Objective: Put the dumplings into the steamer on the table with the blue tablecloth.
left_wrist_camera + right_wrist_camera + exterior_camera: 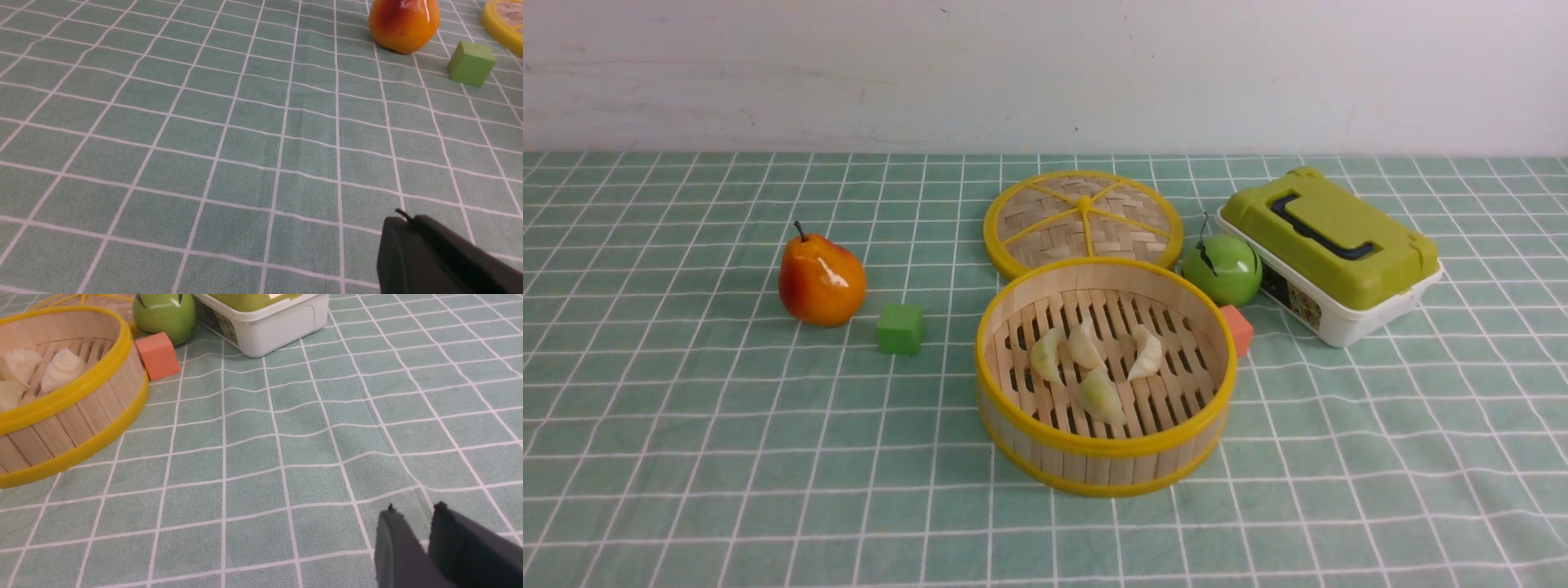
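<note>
All four pale pleated dumplings (pixel 1094 363) sit in the round bamboo steamer (pixel 1104 457); keep your left jaws closed and your slightly parted, empty right jaws clear.

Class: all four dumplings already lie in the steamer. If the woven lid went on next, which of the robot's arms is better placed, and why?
Probably right. The right gripper, empty with jaws slightly apart, views the steamer close by; the lid lies just behind it. The left gripper is shut over bare cloth short of the pear.

Desk (pixel 686 457), teal grid cloth. Steamer (pixel 1104 457) mid-desk, lid (pixel 1083 220) flat behind it toward far edge. Pear (pixel 821 282) and green cube (pixel 901 329) left. Green apple (pixel 1223 269), orange cube (pixel 1239 328), lidded box (pixel 1331 253) right.
</note>
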